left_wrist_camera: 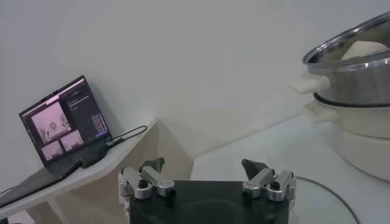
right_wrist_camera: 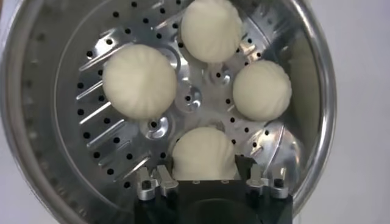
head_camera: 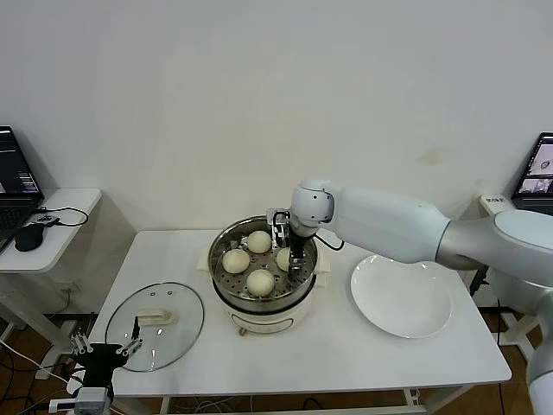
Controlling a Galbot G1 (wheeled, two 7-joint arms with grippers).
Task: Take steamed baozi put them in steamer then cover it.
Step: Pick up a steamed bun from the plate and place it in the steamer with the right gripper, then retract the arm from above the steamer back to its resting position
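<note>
The steel steamer (head_camera: 226, 285) stands mid-table on its cream base. Four cream-white baozi lie on its perforated tray (right_wrist_camera: 91, 115): three free ones (right_wrist_camera: 139, 81), (right_wrist_camera: 211, 28), (right_wrist_camera: 262, 90), and a fourth (right_wrist_camera: 204, 153) between my right gripper's fingers. In the head view the right gripper (head_camera: 292, 257) reaches down into the pot at its right side, its fingers open and clear on both sides of that baozi (head_camera: 283, 258). The glass cover (head_camera: 155, 322) lies flat on the table at the left. My left gripper (head_camera: 105, 349) waits open and empty at the front left, beside the cover.
A flat white plate (head_camera: 401, 298) lies right of the steamer. A side table (head_camera: 52, 226) with a laptop and mouse stands to the far left; another laptop (head_camera: 537, 173) is at the far right. The wall is close behind.
</note>
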